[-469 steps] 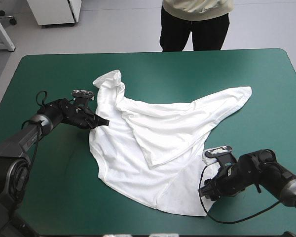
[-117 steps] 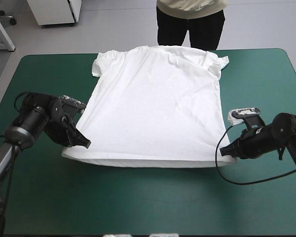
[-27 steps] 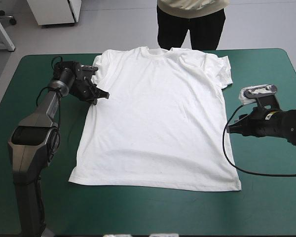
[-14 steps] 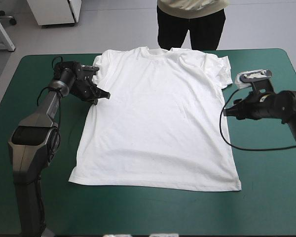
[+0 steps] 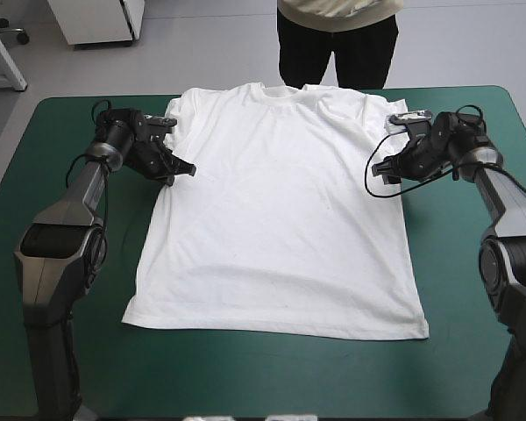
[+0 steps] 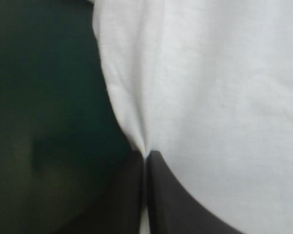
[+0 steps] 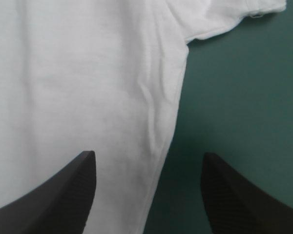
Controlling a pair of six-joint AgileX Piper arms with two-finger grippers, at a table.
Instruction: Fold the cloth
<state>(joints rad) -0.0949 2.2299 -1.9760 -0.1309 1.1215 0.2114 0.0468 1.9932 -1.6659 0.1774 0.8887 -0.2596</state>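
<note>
T-shirt point(image 5: 280, 219) lies spread flat on the teal-green counter point(image 5: 473, 351). Left end effector point(image 5: 182, 169) pinches one side edge. Right end effector point(image 5: 384, 168), spread wide, straddles the opposite edge, probably lining up a matching pinch so both sides lift together for the fold.

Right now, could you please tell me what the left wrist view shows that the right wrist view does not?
Only the left wrist view shows a shut pincer: the left pincer pinches the puckered edge of the T-shirt. Only the right wrist view shows an open one: the right pincer, fingers apart on either side of the shirt's side edge, with a sleeve ahead. Both show white fabric lying beside the teal-green cover.
</note>
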